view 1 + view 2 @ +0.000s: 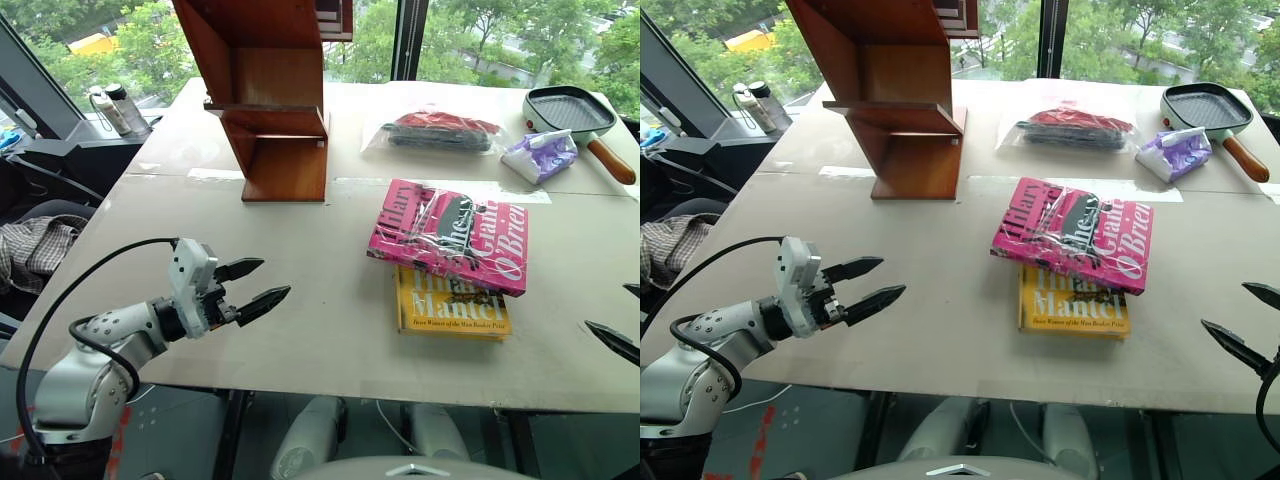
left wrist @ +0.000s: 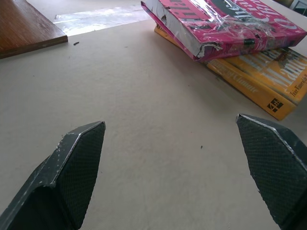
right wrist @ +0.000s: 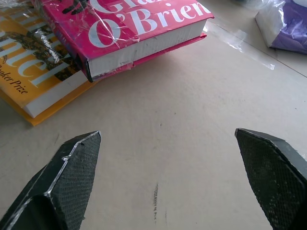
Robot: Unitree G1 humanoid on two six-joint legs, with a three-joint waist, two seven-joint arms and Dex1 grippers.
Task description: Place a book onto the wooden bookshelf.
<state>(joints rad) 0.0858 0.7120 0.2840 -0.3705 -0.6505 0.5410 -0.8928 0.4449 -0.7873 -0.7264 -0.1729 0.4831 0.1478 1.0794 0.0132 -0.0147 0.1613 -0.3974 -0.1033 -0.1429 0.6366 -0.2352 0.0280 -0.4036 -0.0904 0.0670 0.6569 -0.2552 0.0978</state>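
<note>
The pink book [image 1: 450, 235] in shiny plastic wrap lies on top of a yellow book [image 1: 450, 305] on the table, right of centre. The wooden bookshelf [image 1: 265, 95] stands at the back, left of centre. My left gripper [image 1: 255, 283] is open over the table's near left part, pointing toward the books and well short of them. At the right edge of the table my right gripper [image 1: 1245, 320] is open too, empty, with the pink book [image 3: 139, 28] ahead of it in the right wrist view. In the left wrist view the pink book [image 2: 225, 24] lies ahead of the open fingers.
A black grill pan [image 1: 575, 110] with a wooden handle, a purple and white bag [image 1: 540, 155] and a clear bag of red and dark items [image 1: 435, 130] lie at the back right. Bottles [image 1: 115, 108] stand off the table at the far left.
</note>
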